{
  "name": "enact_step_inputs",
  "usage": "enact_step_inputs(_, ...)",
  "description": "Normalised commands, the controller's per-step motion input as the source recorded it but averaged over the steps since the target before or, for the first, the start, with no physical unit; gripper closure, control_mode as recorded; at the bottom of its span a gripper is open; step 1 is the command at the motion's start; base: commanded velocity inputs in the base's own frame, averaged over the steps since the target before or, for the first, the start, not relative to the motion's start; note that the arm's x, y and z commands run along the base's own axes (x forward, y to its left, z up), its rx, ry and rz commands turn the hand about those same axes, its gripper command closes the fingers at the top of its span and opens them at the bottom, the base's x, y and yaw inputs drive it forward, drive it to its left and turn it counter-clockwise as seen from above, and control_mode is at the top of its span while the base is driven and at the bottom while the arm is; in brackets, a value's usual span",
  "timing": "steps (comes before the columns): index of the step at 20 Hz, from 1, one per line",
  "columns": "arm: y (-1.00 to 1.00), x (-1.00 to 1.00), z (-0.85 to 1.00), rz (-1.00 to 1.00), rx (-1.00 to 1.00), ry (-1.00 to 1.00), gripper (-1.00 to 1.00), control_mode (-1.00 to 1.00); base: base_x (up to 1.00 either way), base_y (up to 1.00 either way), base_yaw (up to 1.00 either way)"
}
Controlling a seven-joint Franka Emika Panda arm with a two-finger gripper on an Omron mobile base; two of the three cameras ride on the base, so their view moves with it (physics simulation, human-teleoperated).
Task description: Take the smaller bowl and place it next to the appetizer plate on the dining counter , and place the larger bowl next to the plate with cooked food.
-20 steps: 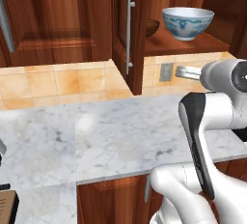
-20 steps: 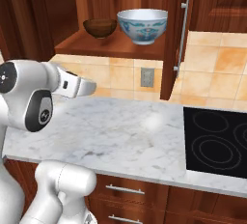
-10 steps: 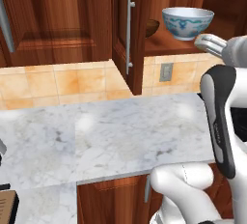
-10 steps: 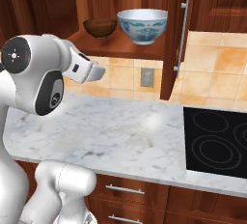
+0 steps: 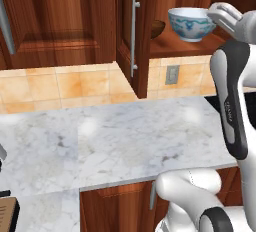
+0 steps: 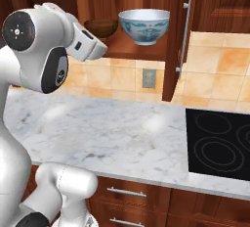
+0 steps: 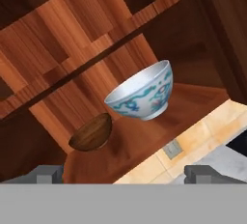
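Brown-wood cabinet shelf point(image 7: 144, 136) now lies ahead of the fingers point(image 7: 123, 174), which have risen from above the tabletop point(image 6: 122, 133) and stand wide apart, empty. The larger bowl sits nearest them, the smaller bowl just beyond; neither is grasped yet.

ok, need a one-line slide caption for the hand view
Open gripper faces the cabinet shelf holding the larger bowl and the smaller bowl, neither touched.
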Motion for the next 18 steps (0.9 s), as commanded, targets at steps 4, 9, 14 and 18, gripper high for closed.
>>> enact_step_inputs(4,-0.19,0.19,0.09,0.0,0.06,0.06,-1.0,-1.0,0.0,0.0,0.0)
enact_step_inputs(9,-0.15,0.22,-0.05,0.0,0.0,0.14,-1.0,-1.0,0.0,0.0,0.0)
enact_step_inputs(14,-0.01,0.41,-0.11,0.0,0.0,0.22,-1.0,-1.0,0.0,0.0,0.0)
enact_step_inputs(18,-0.11,0.33,0.0,0.0,0.0,0.01,-1.0,-1.0,0.0,0.0,0.0)
